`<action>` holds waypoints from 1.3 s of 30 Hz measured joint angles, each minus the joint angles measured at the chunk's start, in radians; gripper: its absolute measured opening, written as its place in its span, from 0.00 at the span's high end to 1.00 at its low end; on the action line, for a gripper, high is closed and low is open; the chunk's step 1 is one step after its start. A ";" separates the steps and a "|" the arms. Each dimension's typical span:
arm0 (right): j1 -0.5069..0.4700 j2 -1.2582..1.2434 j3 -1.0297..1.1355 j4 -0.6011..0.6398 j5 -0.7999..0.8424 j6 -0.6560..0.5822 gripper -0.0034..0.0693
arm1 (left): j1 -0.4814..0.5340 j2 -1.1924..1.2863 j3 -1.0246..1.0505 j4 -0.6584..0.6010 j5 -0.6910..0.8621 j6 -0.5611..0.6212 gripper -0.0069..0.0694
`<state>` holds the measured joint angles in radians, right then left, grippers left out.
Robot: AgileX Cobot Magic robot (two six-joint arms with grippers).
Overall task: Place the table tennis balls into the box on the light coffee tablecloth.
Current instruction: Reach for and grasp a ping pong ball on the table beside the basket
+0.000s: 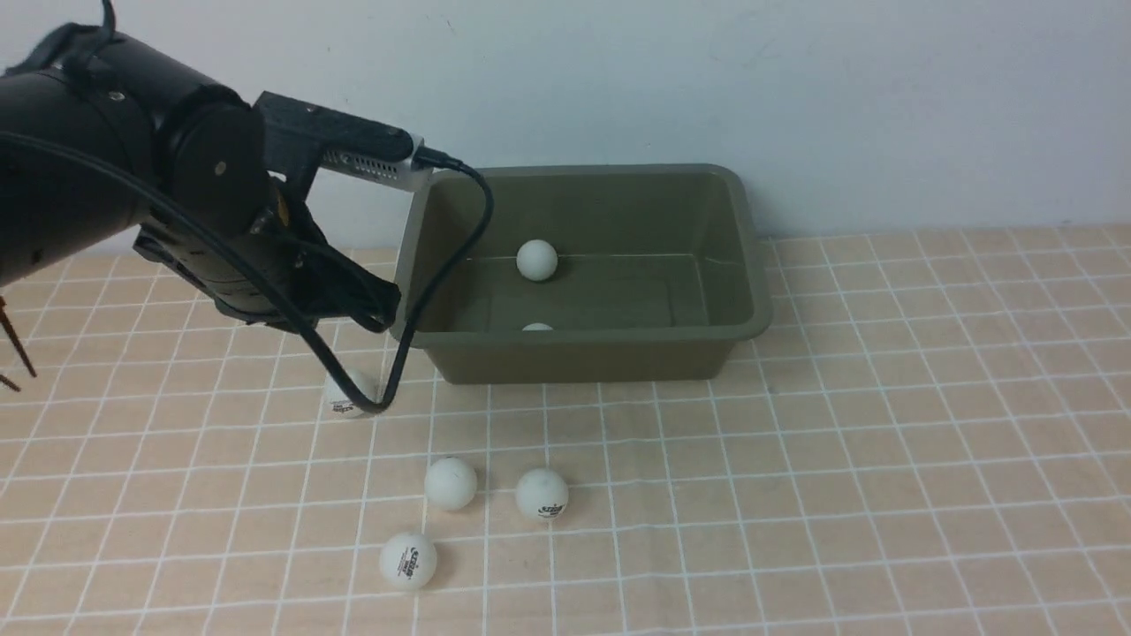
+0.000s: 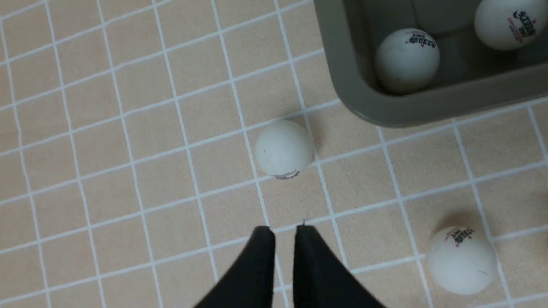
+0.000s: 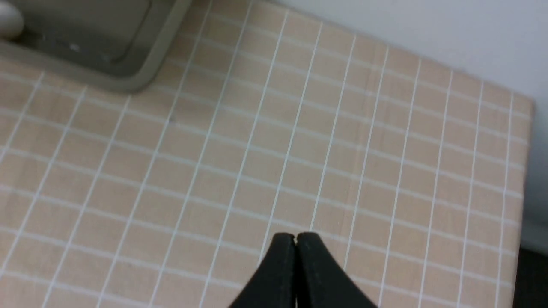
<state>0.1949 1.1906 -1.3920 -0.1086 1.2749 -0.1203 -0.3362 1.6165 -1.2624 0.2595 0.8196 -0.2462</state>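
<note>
Table tennis balls (image 1: 451, 483): two sit in the box (image 1: 583, 353), four lie on the light coffee tablecloth (image 1: 884, 442) at the box's seven o'clock, and the left gripper (image 2: 284, 231), barely parted and empty, could nudge the nearest ball (image 2: 283, 149) rolling, while the right gripper (image 3: 295, 237) is clenched empty.

Pale grey-white wall (image 1: 795, 79) ran across back. Thin dark rods (image 1: 16, 344) showed at front view's left edge; nature unclear.

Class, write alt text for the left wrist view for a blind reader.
The left pincer, slightly open and empty, points at a white ball on the checked tablecloth. Nearby, a corner of the green box holds two balls.
</note>
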 joint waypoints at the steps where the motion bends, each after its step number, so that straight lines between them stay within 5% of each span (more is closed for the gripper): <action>1: 0.000 -0.029 0.028 0.000 0.000 0.000 0.98 | 0.002 0.009 -0.002 0.001 -0.014 0.000 0.83; 5: 0.000 -0.128 0.099 0.000 -0.001 0.000 0.98 | 0.033 0.033 -0.004 -0.013 -0.066 -0.006 0.71; 11: 0.000 -0.306 0.194 -0.001 -0.024 0.000 0.98 | 0.197 0.076 -0.005 -0.214 -0.101 0.038 0.48; 20: 0.000 -0.350 0.206 0.006 -0.027 0.001 0.98 | 0.240 0.180 -0.012 -0.490 -0.124 0.332 0.45; 39: 0.000 -0.351 0.206 0.025 -0.024 0.001 0.98 | 0.240 0.332 -0.093 -0.501 -0.152 0.367 0.45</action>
<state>0.1949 0.8394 -1.1858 -0.0837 1.2505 -0.1190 -0.0960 1.9487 -1.3550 -0.2418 0.6681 0.1204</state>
